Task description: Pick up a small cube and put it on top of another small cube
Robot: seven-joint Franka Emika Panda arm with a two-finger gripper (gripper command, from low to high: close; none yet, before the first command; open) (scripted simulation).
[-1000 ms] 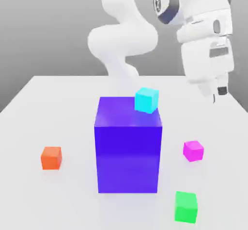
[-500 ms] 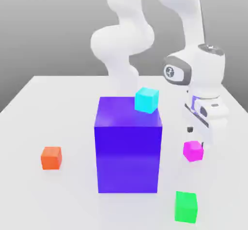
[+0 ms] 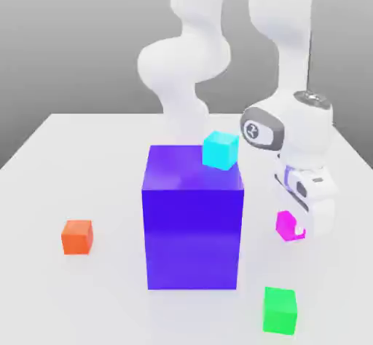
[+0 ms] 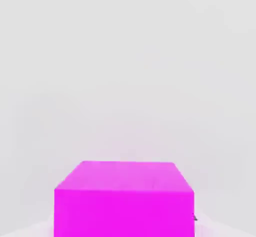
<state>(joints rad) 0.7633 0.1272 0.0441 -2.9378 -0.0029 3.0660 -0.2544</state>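
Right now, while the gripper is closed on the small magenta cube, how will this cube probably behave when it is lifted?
The magenta cube looks rigid with flat faces, so it should probably not bend or roll. It seems small beside the purple block, so likely light. Its smooth sides might slip in the gripper if the hold is weak.

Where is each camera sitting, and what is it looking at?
Exterior view: off the arm, above the table, looking down across the big purple-blue block, cyan cube, orange cube and green cube; the white arm and its hand show, down at the small magenta-pink cube.
Hand view: on the hand, looking close at the magenta-pink cube and the pale table beyond.
Shared: the magenta-pink cube and the table.
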